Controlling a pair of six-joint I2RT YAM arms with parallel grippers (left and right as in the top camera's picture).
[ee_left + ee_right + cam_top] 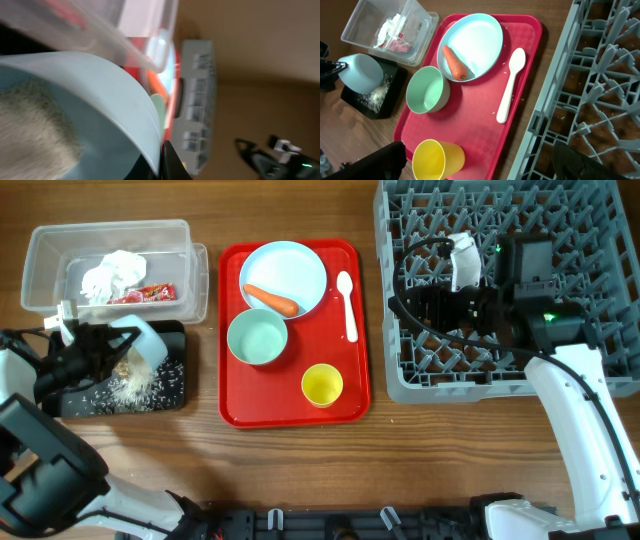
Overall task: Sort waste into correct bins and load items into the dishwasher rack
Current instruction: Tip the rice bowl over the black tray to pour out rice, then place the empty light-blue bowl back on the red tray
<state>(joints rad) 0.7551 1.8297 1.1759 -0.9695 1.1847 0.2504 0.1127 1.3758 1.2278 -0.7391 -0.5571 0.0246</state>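
Observation:
My left gripper (108,346) is shut on the rim of a pale blue bowl (146,340), which is tilted over the black tray (170,385). White rice (128,387) lies in the tray, and more sits in the bowl (30,130) in the left wrist view. The clear tub (45,255) holds crumpled white paper (112,272) and a red-and-white wrapper (150,294). On the red serving tray are a pale blue plate (300,265) with a carrot piece (270,299), a green bowl (258,338), a yellow cup (322,385) and a white spoon (347,302). My right gripper (418,305) is open and empty over the grey rack (600,220). A brownish lump can be made out in the rice.
The red serving tray (235,395) lies between the two bins and the rack. The right wrist view shows the cup (437,159), spoon (509,87), green bowl (426,90), carrot (454,62) and the rack's edge (545,125). Bare wooden table runs along the front.

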